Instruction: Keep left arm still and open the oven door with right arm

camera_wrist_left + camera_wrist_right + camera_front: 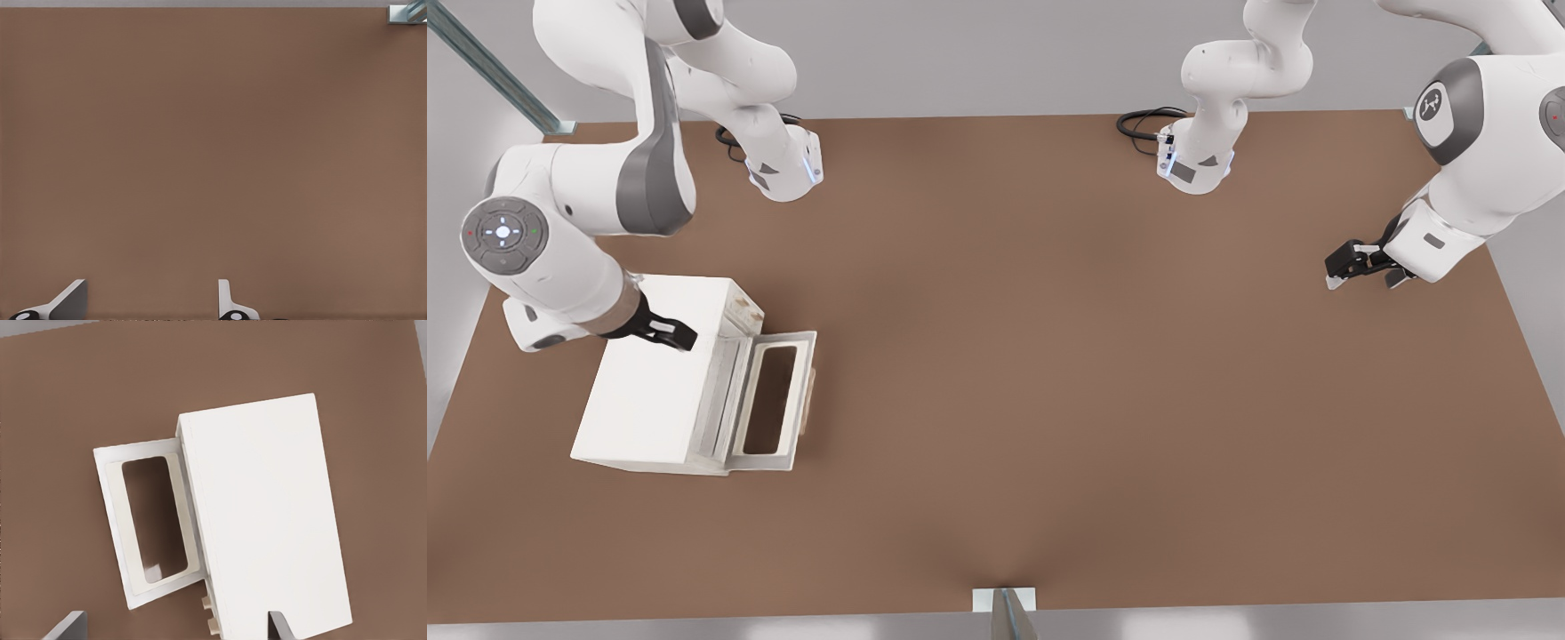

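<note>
Brown counter (1049,400) fills the near ground. At the front view's left stands the white oven (658,382), its oven door (774,400) swung fully down, lying flat beside the body with its tan handle (809,400) outermost. Above the oven's top hovers the right arm's tool (680,336), fingers spread apart in the wrist view, holding nothing.

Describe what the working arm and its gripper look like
The right arm is glossy white with grey joint bands and a round grey button disc lit white at its centre. Its gripper, above the oven, is black. A black cable coils at its base.
</note>
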You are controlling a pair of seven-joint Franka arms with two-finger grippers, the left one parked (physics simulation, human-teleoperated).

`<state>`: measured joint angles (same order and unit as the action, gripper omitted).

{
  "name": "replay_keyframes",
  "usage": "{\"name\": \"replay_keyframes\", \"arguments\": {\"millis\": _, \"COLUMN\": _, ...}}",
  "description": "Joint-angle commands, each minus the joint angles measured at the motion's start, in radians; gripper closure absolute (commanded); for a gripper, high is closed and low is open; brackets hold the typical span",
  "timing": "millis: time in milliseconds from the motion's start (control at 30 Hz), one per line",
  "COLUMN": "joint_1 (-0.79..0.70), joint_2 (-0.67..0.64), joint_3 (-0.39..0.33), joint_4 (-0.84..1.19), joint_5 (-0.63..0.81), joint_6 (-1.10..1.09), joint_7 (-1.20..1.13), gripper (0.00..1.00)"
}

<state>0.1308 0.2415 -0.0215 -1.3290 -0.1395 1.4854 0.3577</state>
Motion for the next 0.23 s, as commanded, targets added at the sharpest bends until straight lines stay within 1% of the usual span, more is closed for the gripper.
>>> {"name": "replay_keyframes", "arguments": {"millis": 0, "joint_1": 0.004, "joint_2": -0.001, "joint_3": -0.005, "joint_4": 0.002, "joint_5": 0.023, "joint_6": 0.018, "joint_7": -0.327, "gripper": 0.00}}
{"name": "replay_keyframes", "arguments": {"millis": 33, "joint_1": 0.004, "joint_2": 0.002, "joint_3": -0.006, "joint_4": 0.002, "joint_5": 0.021, "joint_6": 0.016, "joint_7": -0.329, "gripper": 0.00}}
{"name": "replay_keyframes", "arguments": {"millis": 100, "joint_1": 0.003, "joint_2": 0.024, "joint_3": -0.034, "joint_4": 0.001, "joint_5": 0.032, "joint_6": 0.012, "joint_7": -0.365, "gripper": 0.00}}
{"name": "replay_keyframes", "arguments": {"millis": 200, "joint_1": 0.003, "joint_2": 0.024, "joint_3": -0.035, "joint_4": 0.002, "joint_5": 0.032, "joint_6": 0.009, "joint_7": -0.407, "gripper": 0.00}}
